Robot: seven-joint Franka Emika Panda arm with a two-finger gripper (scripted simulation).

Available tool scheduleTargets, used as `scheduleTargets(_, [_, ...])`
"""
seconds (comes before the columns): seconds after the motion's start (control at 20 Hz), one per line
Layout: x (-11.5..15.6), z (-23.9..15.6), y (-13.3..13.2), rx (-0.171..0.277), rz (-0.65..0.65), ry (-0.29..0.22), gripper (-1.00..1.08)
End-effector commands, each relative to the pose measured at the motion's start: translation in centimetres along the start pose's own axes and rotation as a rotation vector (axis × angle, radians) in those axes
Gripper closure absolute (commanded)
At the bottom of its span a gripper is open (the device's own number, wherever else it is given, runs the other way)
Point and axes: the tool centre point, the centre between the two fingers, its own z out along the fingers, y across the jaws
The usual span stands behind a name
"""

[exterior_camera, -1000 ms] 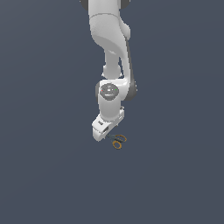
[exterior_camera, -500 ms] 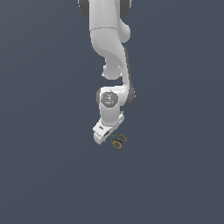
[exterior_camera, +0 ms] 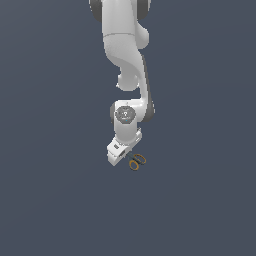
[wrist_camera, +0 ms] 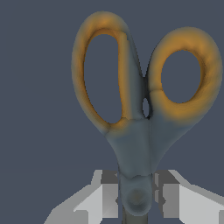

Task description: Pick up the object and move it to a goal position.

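Note:
The scissors (exterior_camera: 136,162) lie on the dark grey floor, their two orange-yellow ring handles sticking out toward the exterior view's right of my hand. My gripper (exterior_camera: 121,155) is down at floor level over their blade end. In the wrist view the scissors (wrist_camera: 140,109) fill the frame, rings pointing away from the hand. My gripper (wrist_camera: 135,194) has one grey finger (wrist_camera: 107,194) on each side of the dark neck near the pivot, pressed against it. The blades are hidden under the hand.
The plain dark grey floor (exterior_camera: 55,200) runs in every direction. The white arm (exterior_camera: 125,60) comes down from the top of the exterior view. Nothing else shows, and no goal marker is visible.
The arm has lowered the hand toward the floor over the scissors. The scissors have shifted and turned slightly.

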Motion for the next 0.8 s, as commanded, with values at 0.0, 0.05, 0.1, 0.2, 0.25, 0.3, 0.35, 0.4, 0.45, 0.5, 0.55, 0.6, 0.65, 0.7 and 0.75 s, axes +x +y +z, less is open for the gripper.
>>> scheduleTargets(0.0, [-0.1, 0.2, 0.1, 0.0, 0.002, -0.001, 1.08])
scheduleTargets(0.05, [-0.1, 0.2, 0.1, 0.0, 0.002, -0.001, 1.08])
scheduleTargets(0.1, [-0.1, 0.2, 0.1, 0.0, 0.002, -0.001, 1.08])
scheduleTargets(0.2, [0.0, 0.0, 0.0, 0.0, -0.001, 0.0, 1.08])
scheduleTargets(0.25, [0.1, -0.1, -0.1, 0.0, -0.001, 0.0, 1.08])
scheduleTargets(0.3, [0.1, -0.1, -0.2, 0.0, -0.001, 0.0, 1.08])
scheduleTargets(0.35, [0.1, -0.2, -0.4, 0.0, -0.001, 0.0, 1.08])
scheduleTargets(0.4, [0.2, -0.4, -0.6, 0.0, -0.001, 0.0, 1.08])
scheduleTargets(0.45, [0.2, -0.6, -0.8, 0.0, -0.001, 0.0, 1.08])
scheduleTargets(0.5, [0.3, -0.8, -1.1, 0.0, -0.001, 0.0, 1.08])
scheduleTargets(0.55, [0.4, -1.0, -1.5, 0.0, -0.001, 0.0, 1.08])
scheduleTargets(0.6, [0.5, -1.3, -1.9, 0.0, -0.001, 0.0, 1.08])
scheduleTargets(0.65, [0.6, -1.6, -2.3, 0.0, -0.001, 0.0, 1.08])
scheduleTargets(0.7, [0.7, -1.9, -2.8, 0.0, -0.001, 0.0, 1.08])
scheduleTargets(0.75, [0.8, -2.3, -3.4, 0.0, -0.001, 0.0, 1.08])
